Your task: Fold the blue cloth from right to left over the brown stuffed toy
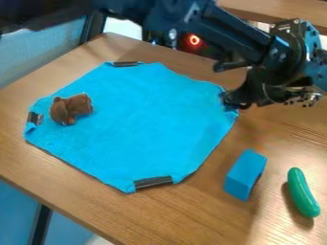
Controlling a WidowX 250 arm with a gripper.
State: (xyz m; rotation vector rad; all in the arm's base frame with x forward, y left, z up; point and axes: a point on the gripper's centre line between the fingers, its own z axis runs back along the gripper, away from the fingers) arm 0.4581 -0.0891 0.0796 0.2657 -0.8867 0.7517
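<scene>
Wood-grained and mid-brown, the counter (pixel 185 215) runs at a slant, with pale blue panels (pixel 38 55) to its left and a glowing red ring (pixel 194 40) behind its far side. Spread over much of it is a bright blue, roughly eight-sided cloth (pixel 147 129), which lies mostly flat, with dark strips at its far edge (pixel 125 63), its left corner (pixel 35 118) and its near edge (pixel 153 182). Near the left corner, a small brown plush toy (pixel 71 109) rests on the cloth. The black robot arm (pixel 236 36) comes in from the top of the view and reaches across to the right, its black hand (pixel 231 101) low at the cloth's right corner, right against the blue fabric as seen from here. Whether the hand is wide or narrow, or has the fabric in its grip, I cannot tell. Off the cloth, on the near right part of the counter, stands a blue block (pixel 245 174) with a slanted top, and farther right lies a curved, smooth green toy cucumber (pixel 302 192), apart from the block.
</scene>
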